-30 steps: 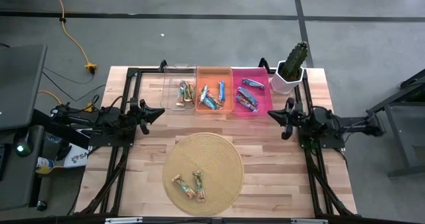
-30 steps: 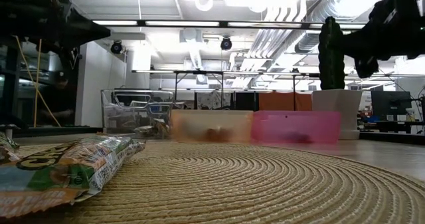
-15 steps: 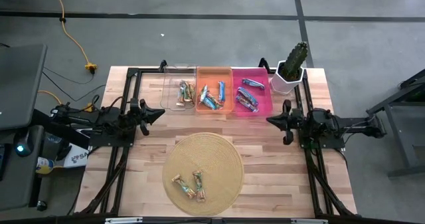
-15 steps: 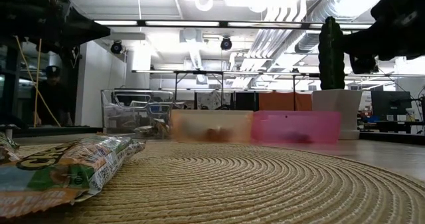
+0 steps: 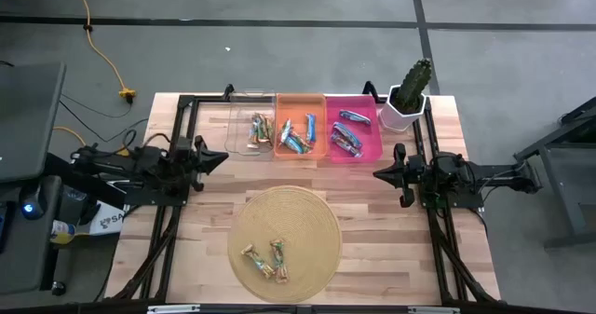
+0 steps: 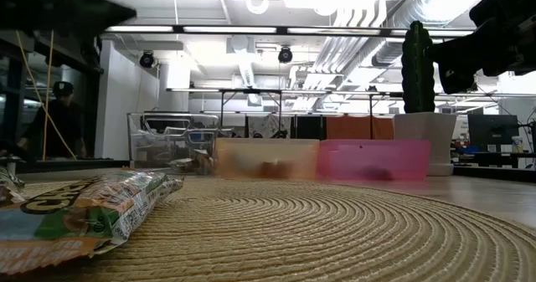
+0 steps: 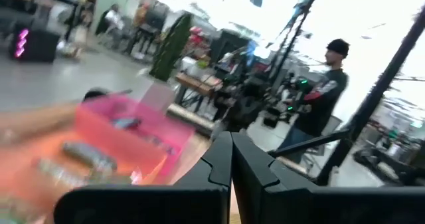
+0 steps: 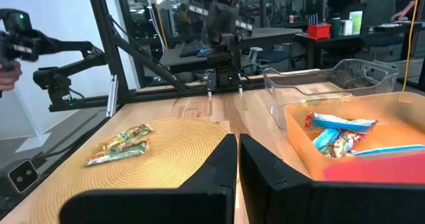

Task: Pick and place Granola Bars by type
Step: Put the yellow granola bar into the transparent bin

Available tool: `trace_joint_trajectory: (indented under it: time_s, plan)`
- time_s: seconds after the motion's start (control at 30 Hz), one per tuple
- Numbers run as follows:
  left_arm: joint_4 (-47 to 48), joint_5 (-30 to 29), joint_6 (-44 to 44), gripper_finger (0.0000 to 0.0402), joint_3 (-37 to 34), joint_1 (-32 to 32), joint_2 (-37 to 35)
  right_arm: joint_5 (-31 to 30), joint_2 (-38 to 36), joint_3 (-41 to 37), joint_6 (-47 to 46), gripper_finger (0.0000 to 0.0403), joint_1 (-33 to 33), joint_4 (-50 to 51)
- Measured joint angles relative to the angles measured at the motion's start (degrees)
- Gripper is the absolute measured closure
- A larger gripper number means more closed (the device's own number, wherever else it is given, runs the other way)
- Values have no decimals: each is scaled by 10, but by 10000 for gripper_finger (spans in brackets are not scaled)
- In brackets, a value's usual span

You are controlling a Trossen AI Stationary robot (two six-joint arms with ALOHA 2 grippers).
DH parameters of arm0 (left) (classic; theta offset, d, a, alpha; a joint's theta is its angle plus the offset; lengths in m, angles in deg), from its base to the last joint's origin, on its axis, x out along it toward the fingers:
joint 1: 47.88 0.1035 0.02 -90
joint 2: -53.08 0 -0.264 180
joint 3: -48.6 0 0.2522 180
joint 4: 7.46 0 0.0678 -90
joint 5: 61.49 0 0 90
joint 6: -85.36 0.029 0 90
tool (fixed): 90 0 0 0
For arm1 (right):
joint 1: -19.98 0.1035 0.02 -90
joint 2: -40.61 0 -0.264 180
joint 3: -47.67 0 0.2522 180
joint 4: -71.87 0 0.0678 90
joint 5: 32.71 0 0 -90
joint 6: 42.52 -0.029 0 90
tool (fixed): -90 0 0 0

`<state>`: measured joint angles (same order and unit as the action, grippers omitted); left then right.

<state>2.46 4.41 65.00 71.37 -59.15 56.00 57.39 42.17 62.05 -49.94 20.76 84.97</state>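
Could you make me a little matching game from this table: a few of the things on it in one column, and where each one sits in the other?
Things:
1. blue and red bars
2. tan bars
3. cactus
4. light blue bars

Places:
A. woven mat
B. pink bin
C. orange bin
D. white pot

Pairs: 1-C, 2-A, 3-D, 4-B

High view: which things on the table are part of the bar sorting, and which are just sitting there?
Part of the job:
- two tan granola bars on the woven mat
- clear bin, orange bin and pink bin, each holding bars
- left gripper and right gripper, both shut and empty

Just lying about:
- potted cactus
- yellow cable on the floor
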Motion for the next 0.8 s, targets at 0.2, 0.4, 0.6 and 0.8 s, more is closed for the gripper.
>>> trace_joint_trajectory:
  time_s: [0.2,0.4,0.6,0.8]
  plan:
    - [94,13,51,401,118,0,5,-1,0,0,0,403,0,0]
    - [227,43,51,401,247,0,54,-1,0,0,0,403,0,-1]
    - [351,130,51,401,372,0,165,-1,0,-1,0,402,0,-5]
    - [472,237,71,401,478,0,308,-1,0,-1,0,403,0,-5]
